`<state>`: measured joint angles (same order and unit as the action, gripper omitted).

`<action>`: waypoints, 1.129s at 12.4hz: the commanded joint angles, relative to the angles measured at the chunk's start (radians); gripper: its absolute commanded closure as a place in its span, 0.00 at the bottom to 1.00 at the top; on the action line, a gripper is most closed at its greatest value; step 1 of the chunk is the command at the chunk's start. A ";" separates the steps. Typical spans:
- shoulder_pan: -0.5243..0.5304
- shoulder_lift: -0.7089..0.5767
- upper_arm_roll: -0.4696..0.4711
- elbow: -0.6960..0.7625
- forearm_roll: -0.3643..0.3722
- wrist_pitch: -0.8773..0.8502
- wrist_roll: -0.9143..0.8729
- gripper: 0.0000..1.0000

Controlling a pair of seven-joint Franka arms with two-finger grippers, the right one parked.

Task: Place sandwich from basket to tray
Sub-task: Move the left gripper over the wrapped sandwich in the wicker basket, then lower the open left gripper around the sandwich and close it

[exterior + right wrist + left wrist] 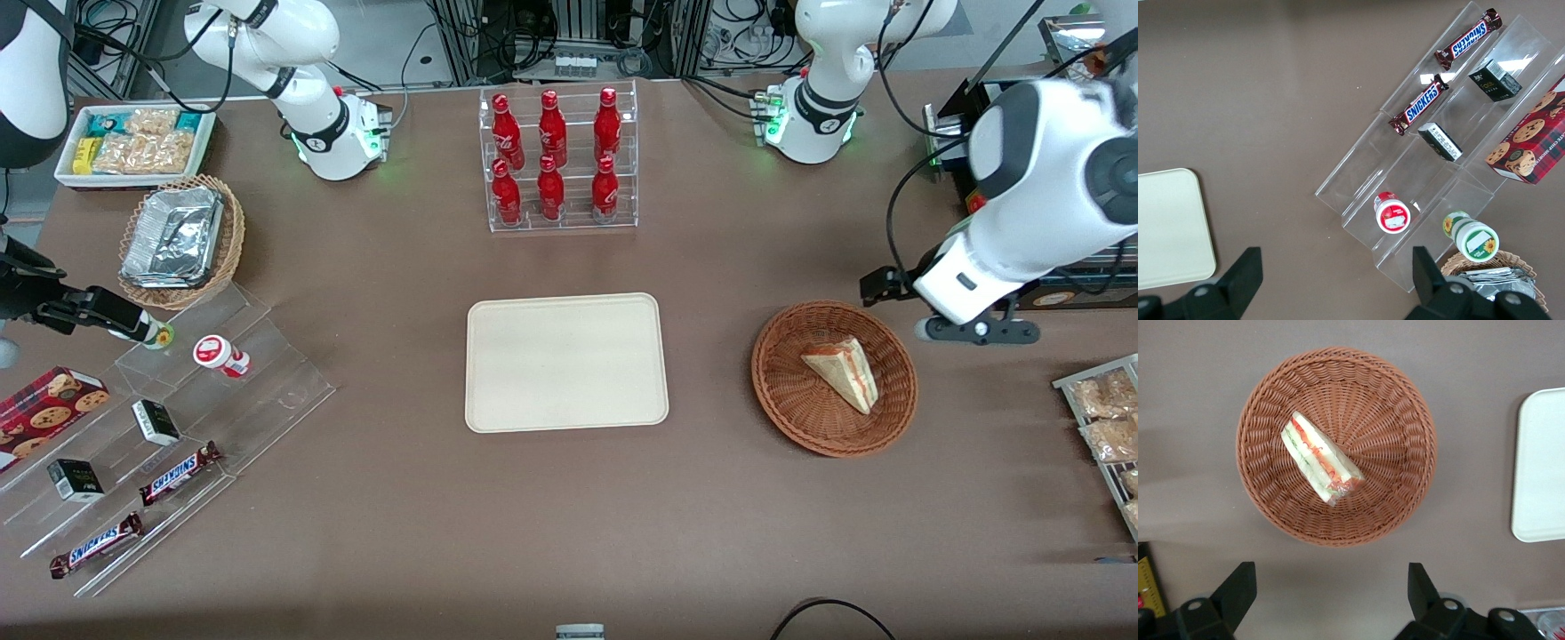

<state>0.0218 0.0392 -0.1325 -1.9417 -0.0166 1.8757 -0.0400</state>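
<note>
The sandwich, a wrapped triangular wedge with red and green filling, lies flat in the round reddish-brown wicker basket. The cream tray sits bare at the table's middle, beside the basket. My left gripper hovers high above the table, just off the basket's rim toward the working arm's end. It is open wide and holds nothing. Its black fingers frame bare table, with the basket and sandwich beyond their tips.
A clear rack of red bottles stands farther from the camera than the tray. A wire rack of snack bags lies at the working arm's end. Acrylic steps with candy bars, a tan foil-filled basket and a white bin lie toward the parked arm's end.
</note>
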 commanded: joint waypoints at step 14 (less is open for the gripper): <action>0.038 0.132 -0.004 -0.249 -0.005 0.491 -0.571 0.00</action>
<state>0.0598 0.1473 -0.1300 -2.1906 -0.0174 2.3266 -0.4718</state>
